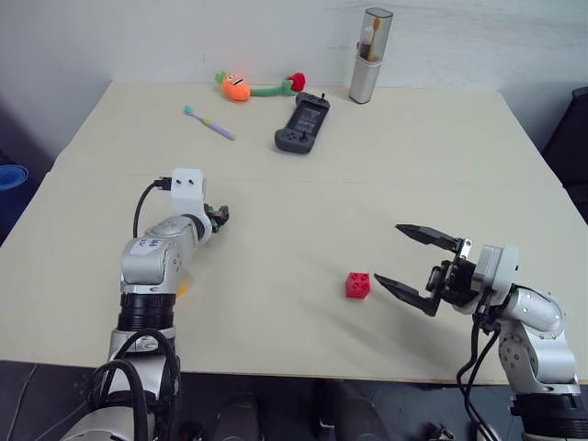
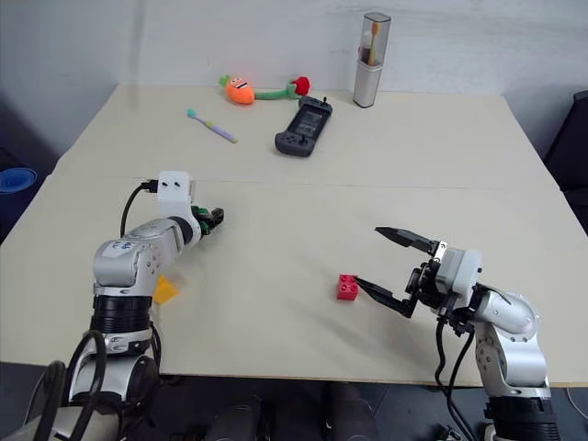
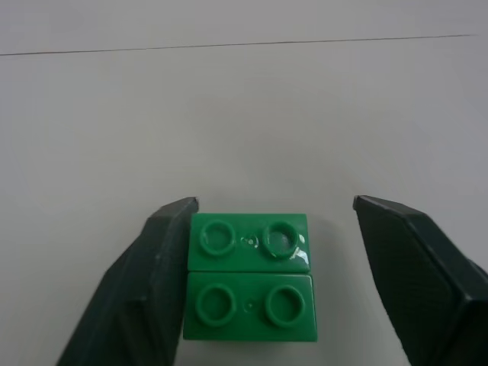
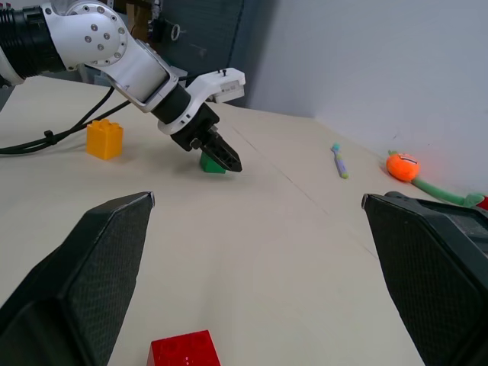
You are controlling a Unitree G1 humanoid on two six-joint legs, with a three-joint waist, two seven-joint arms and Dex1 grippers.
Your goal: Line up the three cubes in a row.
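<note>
My left gripper (image 3: 267, 282) reaches forward and down over the cream table (image 1: 303, 202), and the green cube (image 3: 249, 276) sits on the table between its fingers (image 3: 141, 290). One finger touches the cube's side, the other stands off it with bare table showing in the gap — so the fingers straddle the cube, half spread, not yet pinching it.

My right gripper (image 1: 415, 268) hangs above the table on my right side, its fingers spread wide with nothing between them. The red cube (image 1: 358, 285) rests on the table just beside the lower fingertip, apart from it.

The yellow-orange cube (image 4: 104, 139) stands on the table near my left arm, close to the near edge and well apart from the red one; the green cube lies a little farther forward of it.

Along the far side of the table lie a toothbrush (image 1: 209, 122), a carrot-shaped plush toy (image 1: 237, 86), a grey game controller (image 1: 302, 122) and a tall grey toothbrush case (image 1: 370, 55) standing upright.
</note>
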